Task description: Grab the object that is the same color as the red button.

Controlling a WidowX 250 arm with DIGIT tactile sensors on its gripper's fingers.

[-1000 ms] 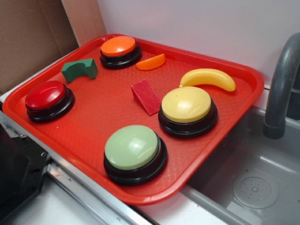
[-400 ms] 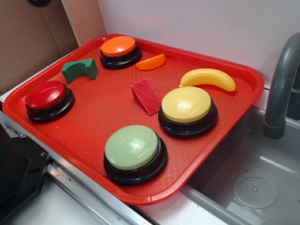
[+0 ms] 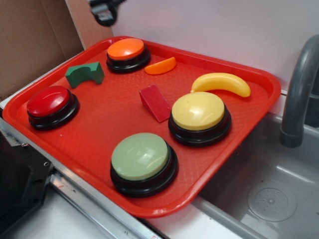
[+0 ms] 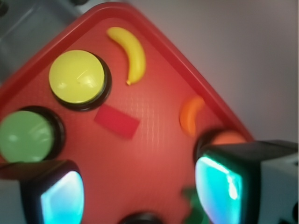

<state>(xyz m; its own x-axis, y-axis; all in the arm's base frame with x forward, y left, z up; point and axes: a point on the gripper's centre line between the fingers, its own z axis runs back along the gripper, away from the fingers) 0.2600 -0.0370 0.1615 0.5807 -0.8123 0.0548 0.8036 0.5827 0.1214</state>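
The pincer (image 3: 103,11) shows only as a dark piece at the top edge of the exterior view, above the far left corner of the red tray (image 3: 94,144). In the wrist view its two fingers (image 4: 219,186) stand wide apart at the bottom of the picture with nothing between them, so it is released and holds nothing.

The dark-red wedge block (image 3: 155,102) lies flat near the middle of the tray, well apart from the pincer and below it, touching none of the buttons. In the wrist view the block (image 4: 117,121) sits ahead of the gap between the fingers. The yellow button (image 3: 199,117) is just beside the block, on the side away from the pincer, and the green button (image 3: 142,162) is farther off still, near the tray's front rim.

The red button (image 3: 52,106) stands at the tray's left side. The orange button (image 3: 127,54) is the thing nearest the pincer, with the orange slice (image 3: 160,66) beside it and the green arch block (image 3: 84,74) close by. A yellow banana (image 3: 221,83) lies toward the far right of the tray
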